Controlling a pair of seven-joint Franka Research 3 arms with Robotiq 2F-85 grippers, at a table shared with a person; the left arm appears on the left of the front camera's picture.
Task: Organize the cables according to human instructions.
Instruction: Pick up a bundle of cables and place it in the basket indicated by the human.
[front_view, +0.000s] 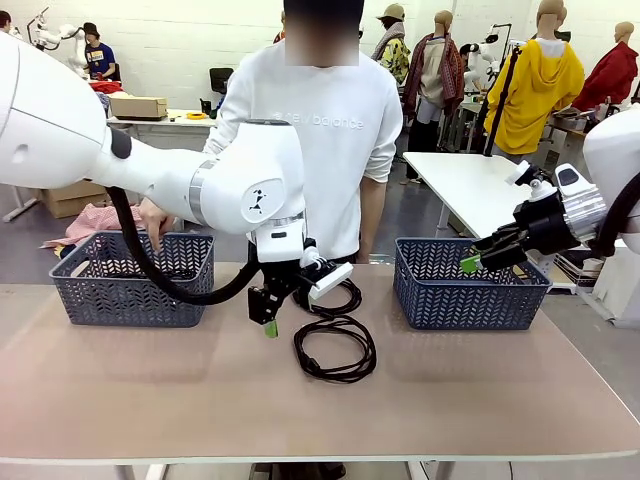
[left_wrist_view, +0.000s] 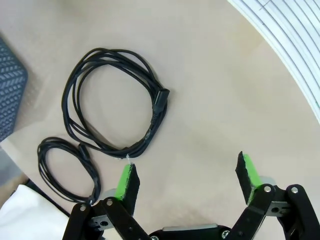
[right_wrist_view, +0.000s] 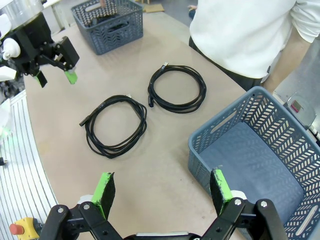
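A: Any grip yet with the left gripper (left_wrist_view: 185, 162)?

B: None. Spread wide and empty, hovering low over the table (front_view: 150, 400), with the nearer cable (front_view: 335, 350) just beside it at 4 o'clock in the front view.

A: And the right gripper (right_wrist_view: 161, 175)?

B: Released too, holding nothing. Hanging over the right basket (right_wrist_view: 240, 150), which looks empty from the wrist.

A: Location of the cables?

B: Two coils flat on the table between the baskets. Nearer cable toward the robot, farther cable (right_wrist_view: 176, 88) at 12 o'clock from it, just beside it, close to the person. Plug ends tucked against the loops. Something dark inside the left basket (front_view: 130, 280), possibly more cable; too small to tell.

A: Any cue from across the table?

B: Person's hand (front_view: 155, 222) down at the far rim of the left basket, at 9 o'clock from the coils. Probably marking that basket as the target, though only a guess.

A: So which step?

B: Looks like the approach before a pick, with no contact made.

A: Needed next?

B: Likely a short shift toward 4 o'clock, then a descent with the jaws straddling one side of the nearer coil. Best to close on the bundled strands, not the plug, lest the loops spring apart, then lift and carry toward 9 o'clock.
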